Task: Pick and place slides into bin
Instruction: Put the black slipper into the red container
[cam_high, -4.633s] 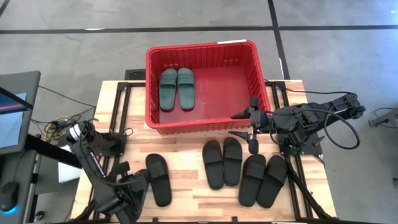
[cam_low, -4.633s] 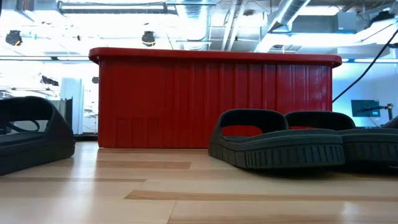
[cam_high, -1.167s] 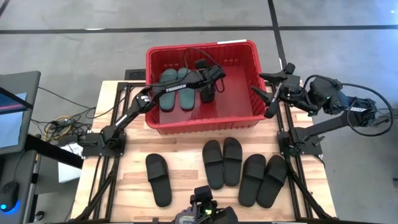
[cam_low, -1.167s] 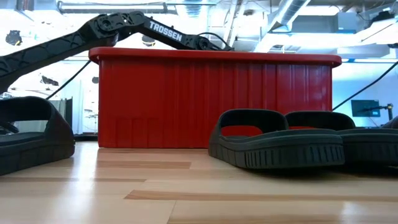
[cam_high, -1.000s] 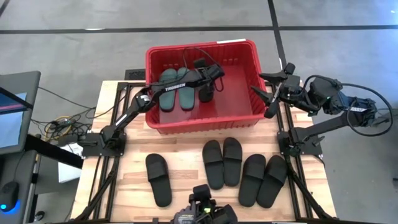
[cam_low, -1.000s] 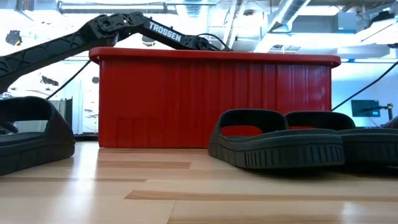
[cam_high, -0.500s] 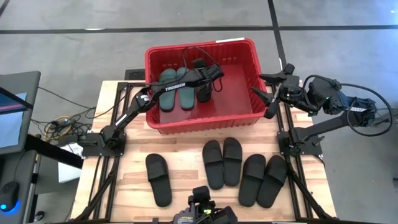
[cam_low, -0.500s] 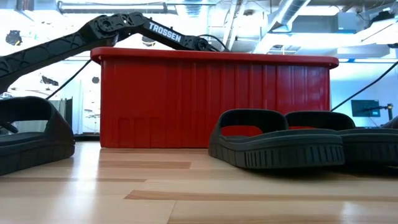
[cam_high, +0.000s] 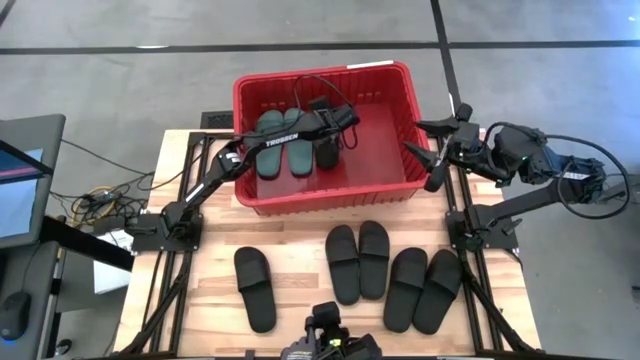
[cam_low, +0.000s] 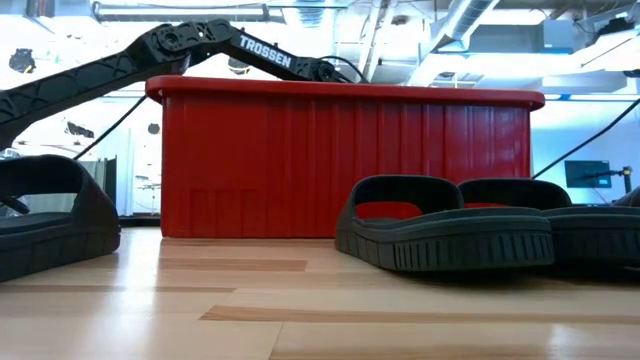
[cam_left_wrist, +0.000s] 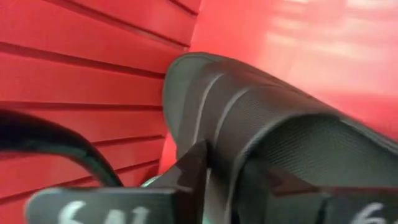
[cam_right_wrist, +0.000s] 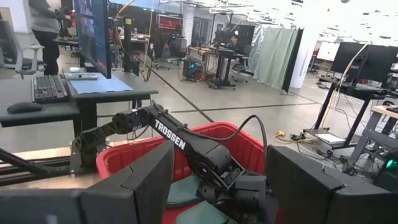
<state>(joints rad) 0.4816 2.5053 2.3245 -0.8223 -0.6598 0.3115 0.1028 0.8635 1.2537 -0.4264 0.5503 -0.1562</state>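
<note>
The red bin (cam_high: 322, 205) stands at the table's far middle, with a green pair of slides (cam_high: 284, 150) lying flat on its floor. My left gripper (cam_high: 331, 132) reaches into the bin from the left and is closed on a black slide (cam_high: 327, 154) just right of the green pair. In the left wrist view this slide (cam_left_wrist: 261, 112) fills the picture in front of the bin's ribbed wall (cam_left_wrist: 87, 62). My right gripper (cam_high: 426, 155) hangs open beside the bin's right rim, with nothing between its fingers. My left gripper has the black slide's near edge (cam_left_wrist: 231, 168) between its two fingers (cam_left_wrist: 189, 177), slanting down into the bin from the table's left. The slide is sole down, long axis running across the gripper. I cannot tell whether its far end (cam_left_wrist: 186, 74) rests on the floor.
On the table in front of the bin lie a single black slide (cam_high: 255, 288) at the left and two black pairs (cam_high: 357, 262) (cam_high: 424, 290) at the middle and right. The bin's right half (cam_high: 385, 140) has bare floor.
My left gripper has moved from the table's near left into the bin and turned. The black slide has been carried from the table's near left into the bin, beside the green pair.
</note>
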